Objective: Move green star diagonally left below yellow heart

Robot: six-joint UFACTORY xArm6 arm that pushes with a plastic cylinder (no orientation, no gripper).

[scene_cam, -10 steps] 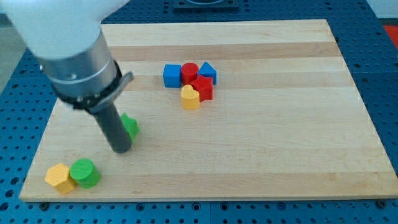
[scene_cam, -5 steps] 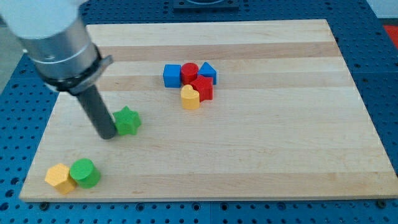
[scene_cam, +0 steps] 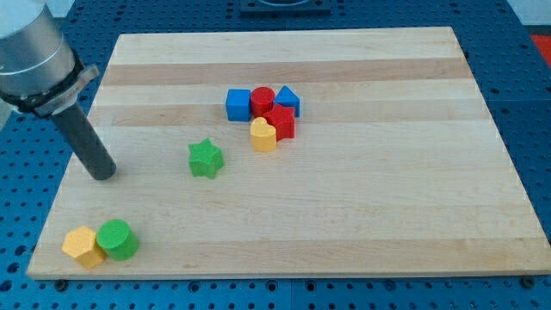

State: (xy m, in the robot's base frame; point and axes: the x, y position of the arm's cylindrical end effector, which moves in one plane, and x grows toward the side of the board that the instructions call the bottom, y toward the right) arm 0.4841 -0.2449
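The green star [scene_cam: 206,159] lies on the wooden board [scene_cam: 362,198], to the lower left of the yellow heart [scene_cam: 263,135]. A gap of bare wood separates the two. My tip [scene_cam: 103,175] rests on the board well to the left of the green star, not touching it. The rod rises up and left from the tip toward the view's top left corner.
A blue cube [scene_cam: 238,104], a red cylinder [scene_cam: 263,100], a blue triangular block [scene_cam: 288,101] and a red block [scene_cam: 281,121] cluster just above the yellow heart. A yellow hexagon block [scene_cam: 83,247] and a green cylinder [scene_cam: 117,240] sit near the board's bottom left corner.
The green star has slid right and a little up, closer to the yellow heart. My tip has drawn back to the left, away from the star.
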